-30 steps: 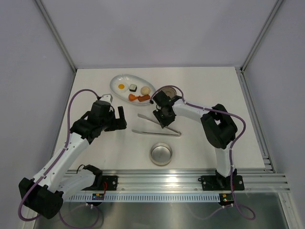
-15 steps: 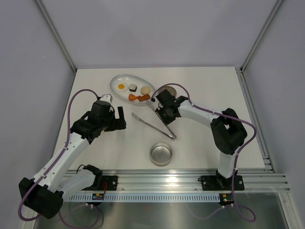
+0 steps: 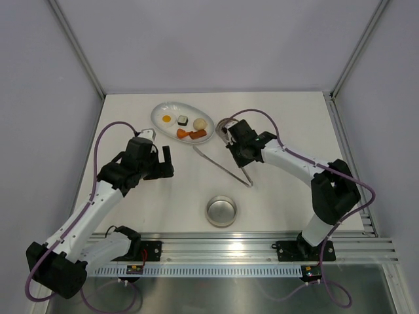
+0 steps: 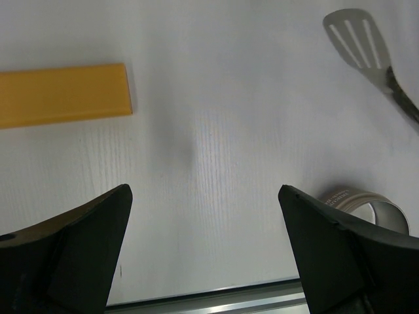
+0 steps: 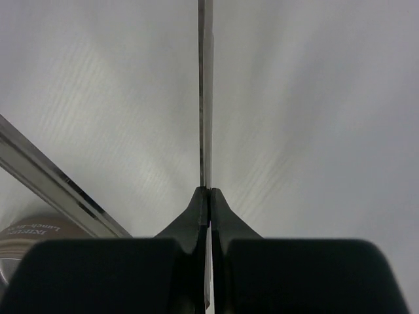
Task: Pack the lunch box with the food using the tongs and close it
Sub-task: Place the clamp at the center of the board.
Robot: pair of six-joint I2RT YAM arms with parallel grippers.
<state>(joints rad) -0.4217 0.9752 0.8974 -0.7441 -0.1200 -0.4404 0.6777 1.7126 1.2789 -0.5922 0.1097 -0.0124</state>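
Note:
The slim silver tongs (image 3: pixel 221 165) slant across the middle of the table, their arms spread in a V. My right gripper (image 3: pixel 246 159) is shut on them near their joined end. In the right wrist view a thin tongs blade (image 5: pixel 205 98) runs straight out from between the shut fingertips (image 5: pixel 209 191). The steel lunch box (image 3: pixel 221 210) stands open near the front edge. Its lid (image 3: pixel 226 123) is mostly hidden behind the right arm. The food lies on the white plate (image 3: pixel 159 111): fried egg (image 3: pixel 167 119), sushi roll (image 3: pixel 182 120), beige ball (image 3: pixel 200 123), orange chunk (image 3: pixel 181 133), sausage (image 3: pixel 197 134). My left gripper (image 3: pixel 167 161) hangs open and empty, left of the tongs.
The left wrist view shows the slotted tongs tip (image 4: pixel 357 39) at top right, the lunch box rim (image 4: pixel 363 203) at lower right and a flat yellow strip (image 4: pixel 62 95) at left. The table's front rail (image 3: pixel 249 245) runs along the near edge.
My right gripper closed on the tongs and moved right with them. The tongs' arms stayed apart and swung round. The left arm has not moved.

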